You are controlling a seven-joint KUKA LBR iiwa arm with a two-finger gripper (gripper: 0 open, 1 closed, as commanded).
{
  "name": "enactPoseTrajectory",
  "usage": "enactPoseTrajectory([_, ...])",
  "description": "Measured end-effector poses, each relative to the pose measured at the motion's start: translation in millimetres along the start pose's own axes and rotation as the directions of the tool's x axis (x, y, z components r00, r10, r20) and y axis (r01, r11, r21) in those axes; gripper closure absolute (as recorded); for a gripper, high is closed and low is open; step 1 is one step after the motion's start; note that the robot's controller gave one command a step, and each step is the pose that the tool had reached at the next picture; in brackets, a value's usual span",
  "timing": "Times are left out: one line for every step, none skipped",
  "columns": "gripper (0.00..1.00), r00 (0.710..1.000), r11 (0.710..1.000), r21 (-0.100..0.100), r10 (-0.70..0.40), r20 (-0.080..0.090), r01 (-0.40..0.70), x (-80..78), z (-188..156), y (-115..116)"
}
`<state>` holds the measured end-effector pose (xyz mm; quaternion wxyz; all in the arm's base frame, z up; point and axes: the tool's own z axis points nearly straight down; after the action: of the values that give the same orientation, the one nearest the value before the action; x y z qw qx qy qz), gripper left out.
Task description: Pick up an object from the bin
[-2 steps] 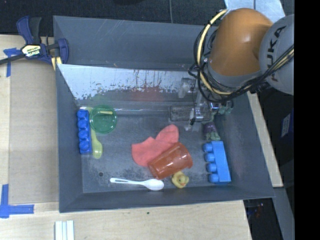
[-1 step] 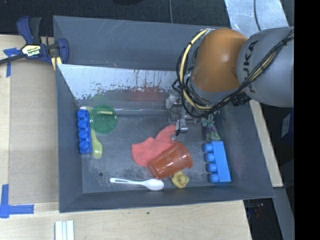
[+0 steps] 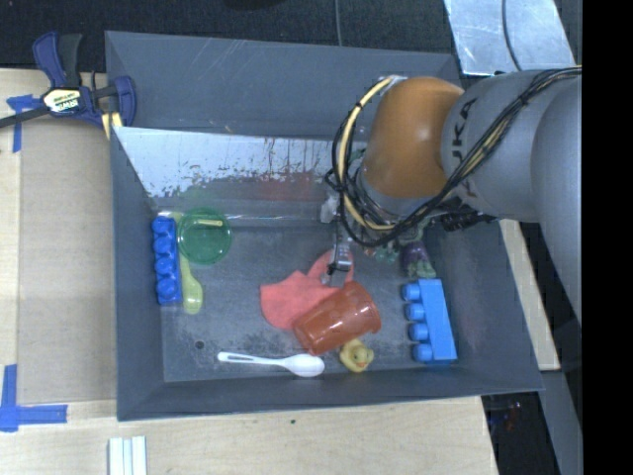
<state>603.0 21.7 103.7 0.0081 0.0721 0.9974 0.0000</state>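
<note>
Gripper point(image 3: 341, 262) above pink cloth point(image 3: 287, 302), opening cannot be told | tipped red cup point(image 3: 337, 321) crowding at 6 o'clock | blue brick point(image 3: 430, 321) at 4 | white spoon point(image 3: 278, 363) at 7

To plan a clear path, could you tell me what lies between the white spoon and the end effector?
In the camera view, a red cup on its side and part of a pink cloth lie between spoon and end effector.

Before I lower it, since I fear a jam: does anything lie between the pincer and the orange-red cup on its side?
Nothing visible does. The pincer hangs over the far end of the orange-red cup, which partly overlaps a pink piece. The white spoon and the blue block lie off to its sides.
</note>
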Motion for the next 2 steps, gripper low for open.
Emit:
enactPoseTrajectory([0.00,0.995,0.995,-0.004,-0.100,-0.003,0.100,12.1,24,-9])
enactPoseTrajectory([1.00,0.996,0.997,-0.005,-0.082,0.019,0.082,40.6,29,-12])
